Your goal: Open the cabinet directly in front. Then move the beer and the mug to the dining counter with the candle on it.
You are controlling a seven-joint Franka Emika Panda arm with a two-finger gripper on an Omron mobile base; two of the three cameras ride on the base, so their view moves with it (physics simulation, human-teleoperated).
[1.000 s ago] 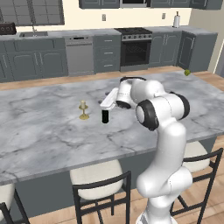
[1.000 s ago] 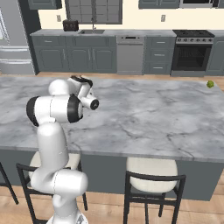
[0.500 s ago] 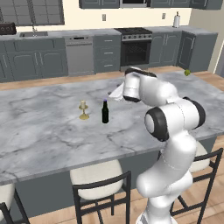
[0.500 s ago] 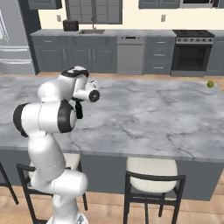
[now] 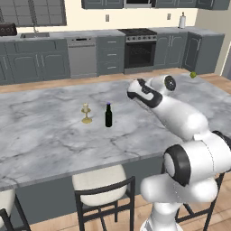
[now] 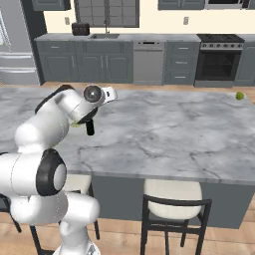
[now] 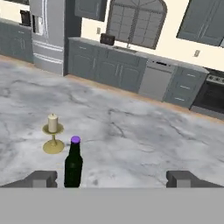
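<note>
- Beer stands upright on the dining counter, just beside the candle.
- Gripper spread wide, empty, apart from bottle.
- Glass probably slick, breakable, tippy; best gripped mid-body, not neck.

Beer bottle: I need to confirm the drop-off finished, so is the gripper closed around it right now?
No. The beer bottle stands free on the dining counter, and the gripper is wide open and apart from it.
</note>
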